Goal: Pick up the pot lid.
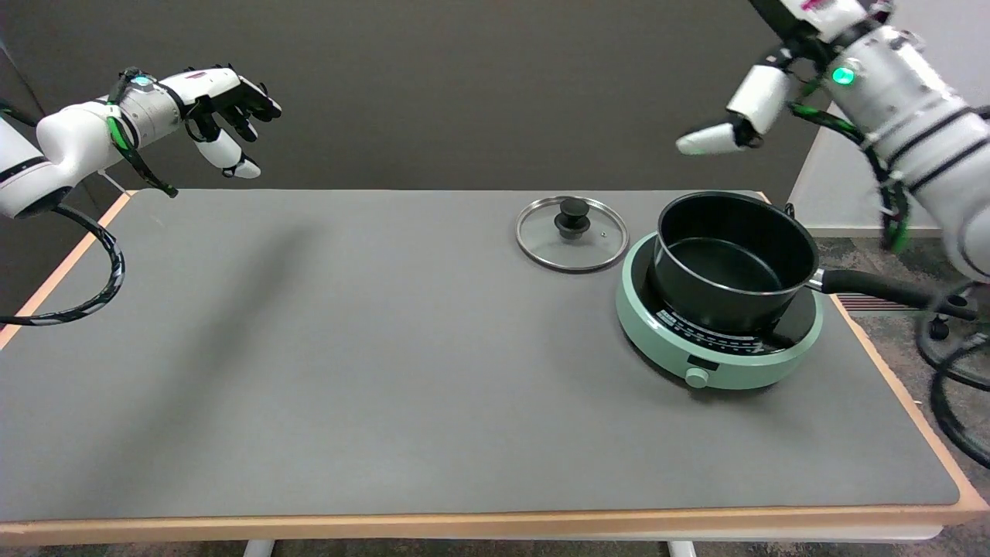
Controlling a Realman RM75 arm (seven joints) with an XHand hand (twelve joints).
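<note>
The glass pot lid [571, 234] with a black knob [573, 212] lies flat on the grey table [348, 348], just left of the pot. My right hand [766, 85] hangs high in the air at the upper right, above and to the right of the lid and over the pot's far side. The hand's fingers are cut off by the picture's top edge. Its thumb [708, 140] points left with nothing on it, and the hand holds nothing.
A black pot [731, 259] stands on a mint-green induction cooker [719, 363], its long handle [889, 290] reaching past the table's right edge. The idle left hand [224, 100] hangs at the upper left. Cables [951, 387] hang at the right.
</note>
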